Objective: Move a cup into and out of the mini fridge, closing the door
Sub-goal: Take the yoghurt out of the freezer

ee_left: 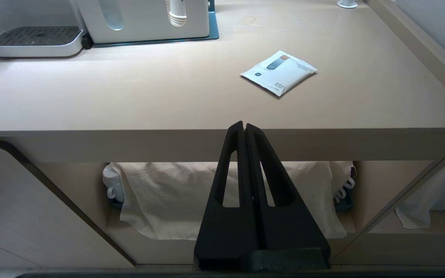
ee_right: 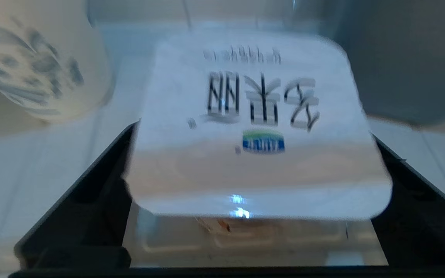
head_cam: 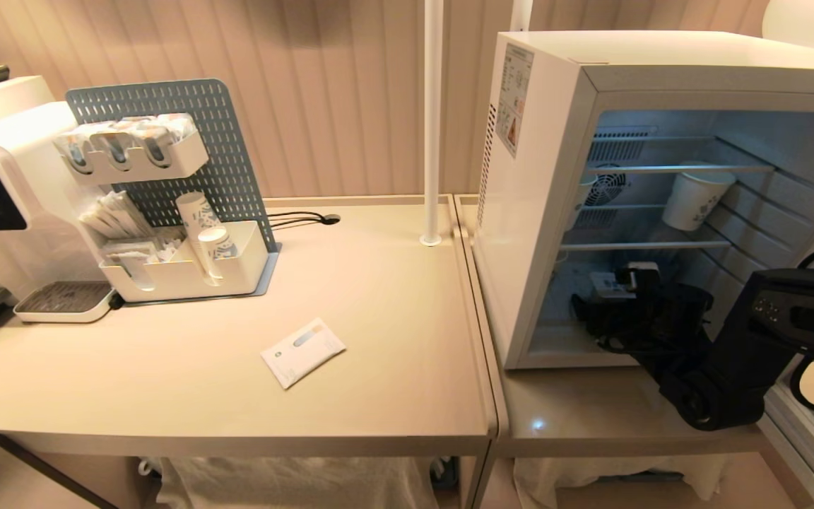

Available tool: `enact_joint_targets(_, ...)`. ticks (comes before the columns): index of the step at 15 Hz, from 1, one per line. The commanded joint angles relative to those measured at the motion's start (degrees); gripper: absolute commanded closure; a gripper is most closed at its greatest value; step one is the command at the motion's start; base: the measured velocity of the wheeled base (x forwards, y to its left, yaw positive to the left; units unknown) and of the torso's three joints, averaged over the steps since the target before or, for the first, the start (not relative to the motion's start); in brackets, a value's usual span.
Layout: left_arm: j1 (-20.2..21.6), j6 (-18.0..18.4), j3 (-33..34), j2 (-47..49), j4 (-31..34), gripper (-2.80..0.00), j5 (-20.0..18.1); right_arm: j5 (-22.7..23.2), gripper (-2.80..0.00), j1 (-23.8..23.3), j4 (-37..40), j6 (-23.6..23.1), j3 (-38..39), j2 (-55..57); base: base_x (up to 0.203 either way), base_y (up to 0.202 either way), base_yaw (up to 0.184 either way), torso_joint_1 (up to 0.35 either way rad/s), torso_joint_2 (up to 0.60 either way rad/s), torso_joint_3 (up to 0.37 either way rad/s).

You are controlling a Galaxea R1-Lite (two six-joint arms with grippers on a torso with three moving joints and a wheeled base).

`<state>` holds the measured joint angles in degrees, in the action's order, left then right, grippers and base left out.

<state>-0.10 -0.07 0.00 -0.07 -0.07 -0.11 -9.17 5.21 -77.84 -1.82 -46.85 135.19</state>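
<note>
Inside the mini fridge (head_cam: pixel 555 141), right gripper (ee_right: pixel 257 162) spread wide around the cup (ee_right: pixel 257 127), contact unclear.

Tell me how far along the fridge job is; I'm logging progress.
Done: the fridge stands open. In hand: the right gripper reaches into the bottom compartment, its fingers either side of the cup; I can't tell whether it grips. Left: the cup's move and closing the door. The left gripper is parked, shut.

I see mini fridge (head_cam: pixel 541 212) on the table (head_cam: pixel 379 382) at 3 o'clock, cup (head_cam: pixel 608 286) on its floor between right gripper (head_cam: pixel 626 297) fingers. Paper cup (head_cam: pixel 693 198) on shelf above. Packet (head_cam: pixel 303 351) at 6, organizer (head_cam: pixel 181 272) at 9.
</note>
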Motion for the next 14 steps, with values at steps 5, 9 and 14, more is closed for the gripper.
enact_joint_targets(5,0.0,0.0,0.0,0.1,0.0,0.0,0.0,-0.4,0.0,-0.1,-0.2,0.0,0.9,-2.1,0.0,0.0,0.0,0.0,0.0,0.0)
enact_joint_targets(9,0.0,0.0,0.0,0.1,0.0,0.0,0.0,-0.3,0.0,-0.1,-0.3,0.0,3.8,-5.4,0.0,0.0,0.0,0.0,0.0,0.0)
enact_joint_targets(14,0.0,0.1,0.0,0.1,0.0,0.0,0.0,-0.2,0.0,0.0,-1.0,0.1,12.3,-11.4,0.0,0.0,0.0,0.0,0.0,0.0)
